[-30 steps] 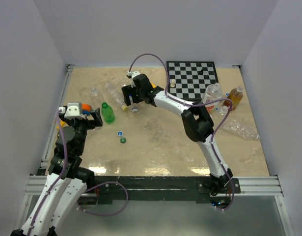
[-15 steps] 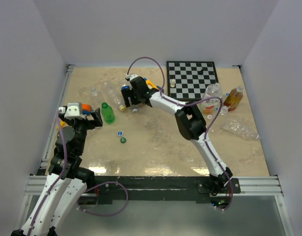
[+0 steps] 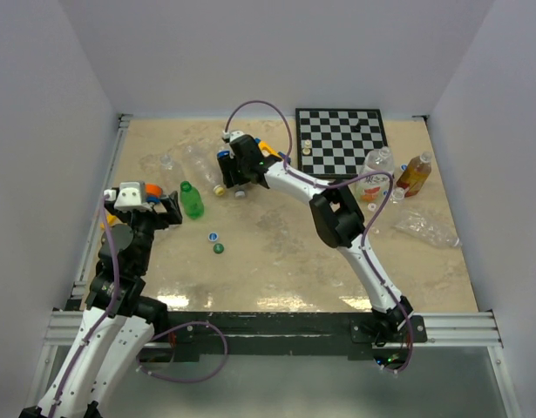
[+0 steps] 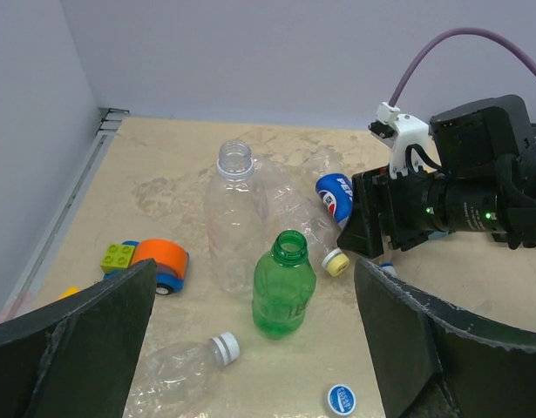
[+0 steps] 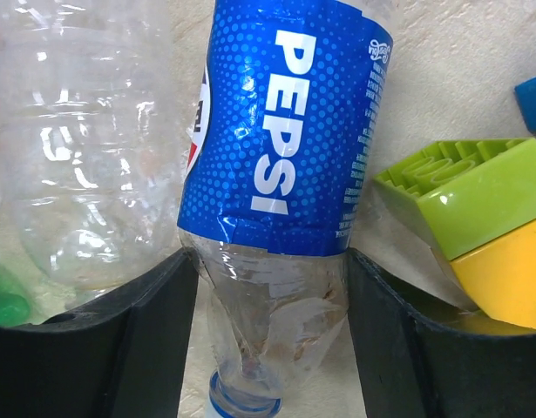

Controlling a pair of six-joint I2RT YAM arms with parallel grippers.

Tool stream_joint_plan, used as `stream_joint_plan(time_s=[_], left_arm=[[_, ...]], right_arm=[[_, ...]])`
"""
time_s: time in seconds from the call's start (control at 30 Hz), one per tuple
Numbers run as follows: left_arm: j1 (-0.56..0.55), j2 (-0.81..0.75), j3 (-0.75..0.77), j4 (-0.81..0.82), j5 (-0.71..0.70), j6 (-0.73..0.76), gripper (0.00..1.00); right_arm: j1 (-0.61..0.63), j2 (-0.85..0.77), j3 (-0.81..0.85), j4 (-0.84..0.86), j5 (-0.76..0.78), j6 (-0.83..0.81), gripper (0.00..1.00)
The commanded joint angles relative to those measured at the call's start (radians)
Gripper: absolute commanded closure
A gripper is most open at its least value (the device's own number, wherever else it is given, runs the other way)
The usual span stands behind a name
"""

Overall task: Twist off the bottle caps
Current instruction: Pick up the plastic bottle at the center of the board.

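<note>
Clutter crowded the back left of the table (image 3: pixel 276 231). A clear bottle (image 5: pixel 84 157) lay just beside the Pepsi bottle (image 5: pixel 285 139) on one side. A green and yellow toy block stack (image 5: pixel 464 205) sat close against its other side, right by one finger of the right gripper (image 5: pixel 272 270). Nearer the left arm an open green bottle (image 4: pixel 283 283) stood upright. Behind it were an upright uncapped clear bottle (image 4: pixel 235 218) and a crushed one ending in a yellow cap (image 4: pixel 336 261). An orange toy (image 4: pixel 159 259) and a small clear bottle wearing a white cap (image 4: pixel 224 348) lay off to the side. A loose blue-and-white cap (image 3: pixel 213 236) and a loose green cap (image 3: pixel 219 248) lay on bare table just in front of the green bottle, touching nothing. A chessboard (image 3: pixel 342 139), a labelled bottle (image 3: pixel 376 174) and an amber bottle (image 3: pixel 416 174) were well apart on the far right. The right gripper's fingers (image 5: pixel 119 348) clasped the lying Pepsi bottle at its crinkled shoulder just below the label, one pad touching each side. The Pepsi bottle's cap (image 5: pixel 241 405) lay between the fingers, deeper toward the wrist and mostly cut off at the edge of the right wrist view. The left gripper (image 3: pixel 142 207) hung with its fingers spread wide, grasping nothing, the green bottle and yellow cap ahead of it and apart from both fingers.
</note>
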Motion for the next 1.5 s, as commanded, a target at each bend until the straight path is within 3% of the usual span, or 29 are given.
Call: stream_joint_plan(time_s=[0.0,0.2,0.37,0.5,0.6,0.7,0.87,1.03,1.27,1.47], left_arm=[[0.005,0.001,0.004,0.042,0.008,0.014,0.0],[0.005,0.008,0.0,0.045,0.026,0.015,0.0],[0.005,0.007,0.0,0.05,0.048,0.02,0.0],[0.005,-0.013,-0.004,0.066,0.095,0.021,0.0],[0.005,-0.013,0.011,0.079,0.216,0.006,0.0],[0.004,-0.007,0.06,0.073,0.368,-0.057,0.0],[0.005,0.024,0.169,0.047,0.509,-0.184,0.0],[0.004,0.123,0.281,-0.021,0.639,-0.278,0.0],[0.005,0.359,0.401,-0.046,0.888,-0.319,0.01],[-0.001,0.508,0.405,0.056,1.23,-0.368,0.03]], right_arm=[[0.001,-0.047,0.062,0.0,-0.04,-0.004,0.56],[0.003,-0.145,0.065,0.014,-0.084,-0.01,0.74],[0.003,-0.249,0.039,0.009,-0.136,-0.027,0.81],[0.001,-0.398,-0.041,-0.012,-0.175,-0.107,0.91],[-0.007,-0.536,-0.143,-0.071,-0.181,-0.22,0.99],[-0.034,-0.68,-0.297,-0.15,-0.237,-0.369,1.0],[-0.195,-0.951,-0.568,-0.284,-0.506,-0.685,1.0],[-0.243,-1.241,-0.829,-0.307,-0.523,-0.932,1.0],[-0.24,-1.498,-0.934,-0.574,-0.548,-1.345,1.0],[-0.238,-1.607,-0.994,-0.727,-0.551,-1.614,0.94]])
